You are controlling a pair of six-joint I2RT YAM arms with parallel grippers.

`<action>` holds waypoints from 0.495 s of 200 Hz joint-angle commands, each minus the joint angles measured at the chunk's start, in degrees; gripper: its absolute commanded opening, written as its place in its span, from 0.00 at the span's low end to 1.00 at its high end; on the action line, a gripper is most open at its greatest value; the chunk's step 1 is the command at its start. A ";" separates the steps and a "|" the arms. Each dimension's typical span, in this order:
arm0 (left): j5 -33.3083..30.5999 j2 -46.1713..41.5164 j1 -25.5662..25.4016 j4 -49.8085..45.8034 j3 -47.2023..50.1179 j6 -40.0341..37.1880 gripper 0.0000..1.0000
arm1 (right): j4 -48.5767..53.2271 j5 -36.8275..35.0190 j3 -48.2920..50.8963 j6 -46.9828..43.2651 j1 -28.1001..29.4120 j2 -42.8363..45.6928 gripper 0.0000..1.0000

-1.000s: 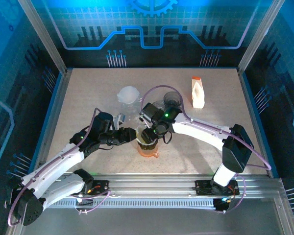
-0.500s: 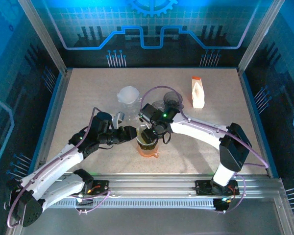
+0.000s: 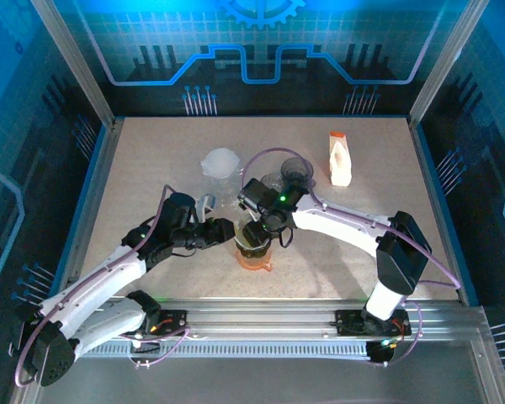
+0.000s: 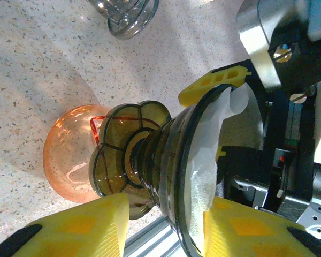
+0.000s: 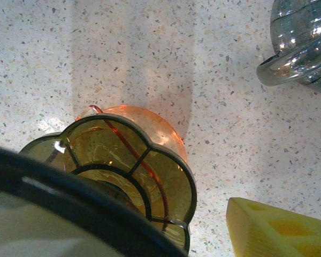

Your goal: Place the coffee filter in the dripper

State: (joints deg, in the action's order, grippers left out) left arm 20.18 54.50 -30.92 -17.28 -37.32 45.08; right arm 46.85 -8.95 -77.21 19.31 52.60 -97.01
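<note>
An olive glass dripper (image 4: 150, 150) stands on an orange glass server (image 4: 64, 160) near the table's front middle. The white coffee filter (image 4: 208, 160) lines its inside, with a tab poking above the rim. My left gripper (image 4: 166, 206) is part open around the dripper wall: one yellow pad on the outside, the other on the filter inside. From the top the left gripper (image 3: 225, 229) reaches in from the left. My right gripper (image 3: 263, 234) hangs open over the dripper (image 3: 251, 247). One of its fingers (image 5: 273, 230) stands clear of the scalloped base (image 5: 134, 160).
Behind the server stand a clear cup (image 3: 220, 162), a dark ribbed glass (image 3: 295, 171) and a white carton with an orange top (image 3: 340, 160). A small metal piece (image 3: 206, 204) left of them is part of my left gripper. The table's front rail runs just below the server (image 3: 254, 261).
My left gripper stayed almost in place at the dripper, its jaws still part open around the wall. The right arm holds its place over the dripper.
</note>
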 commanded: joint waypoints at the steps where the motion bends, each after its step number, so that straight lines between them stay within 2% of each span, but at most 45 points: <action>1: -0.23 -0.18 -0.36 0.49 0.74 0.27 0.40 | 0.61 -0.89 0.05 0.20 0.55 -1.25 0.63; 99: 0.03 -0.41 -0.46 0.84 1.37 0.80 0.37 | -0.58 -0.75 -0.88 1.68 0.44 2.87 0.63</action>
State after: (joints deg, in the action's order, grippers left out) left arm 20.18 54.48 -30.92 -17.21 -36.77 45.10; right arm 46.83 -8.95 -77.23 19.59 52.60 -96.90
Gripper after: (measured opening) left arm 0.369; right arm 0.633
